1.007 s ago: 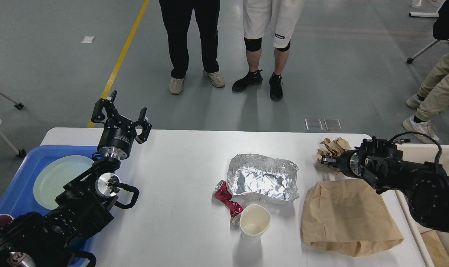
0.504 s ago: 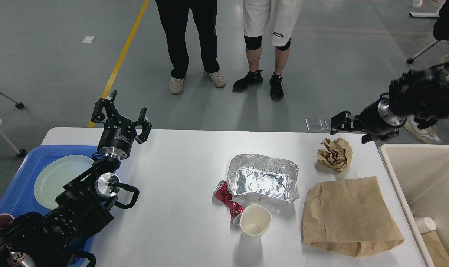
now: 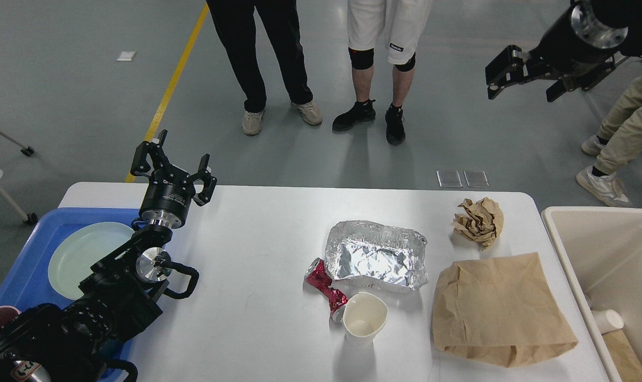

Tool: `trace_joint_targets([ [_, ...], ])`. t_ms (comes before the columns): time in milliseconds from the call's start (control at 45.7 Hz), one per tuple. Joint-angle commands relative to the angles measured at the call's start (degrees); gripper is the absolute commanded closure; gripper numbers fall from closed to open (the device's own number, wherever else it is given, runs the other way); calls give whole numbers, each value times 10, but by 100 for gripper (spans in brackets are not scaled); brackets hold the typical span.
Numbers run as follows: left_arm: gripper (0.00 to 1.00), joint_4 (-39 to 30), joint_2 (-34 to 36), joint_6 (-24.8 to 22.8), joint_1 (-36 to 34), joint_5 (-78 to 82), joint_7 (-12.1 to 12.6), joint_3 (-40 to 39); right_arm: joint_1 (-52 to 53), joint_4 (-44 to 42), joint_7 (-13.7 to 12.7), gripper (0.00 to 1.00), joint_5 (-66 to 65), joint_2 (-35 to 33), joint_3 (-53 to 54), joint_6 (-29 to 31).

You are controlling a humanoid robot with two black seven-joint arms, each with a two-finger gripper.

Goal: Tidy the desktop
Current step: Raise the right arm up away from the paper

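1. While my right gripper (image 3: 526,74) hangs high above the floor beyond the far right corner, fingers spread and empty, the crumpled paper ball (image 3: 479,221) lies below it, toward me, on the desktop (image 3: 257,254).
2. Paper bag (image 3: 499,310): flat, just nearer me than the ball, beside the beige bin (image 3: 562,249).
3. Left gripper (image 3: 175,164): fingers spread, empty, over the far left edge, well apart from both.
4. Judgement: right arm nearer; reach down and back.
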Motion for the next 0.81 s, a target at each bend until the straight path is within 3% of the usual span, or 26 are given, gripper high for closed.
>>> trace_joint_targets([
  [0,3,0,0,0,0,0,0,0,38,16,0,0,-7,32,-1,0],
  [394,3,-1,0,0,0,0,0,0,76,15,0,0,-4,134,27,0],
  [657,3,-1,0,0,0,0,0,0,-83,-14,0,0,-5,136,17,-3],
  [788,3,-1,0,0,0,0,0,0,-188,-71,0,0,-9,133,13,-89],
])
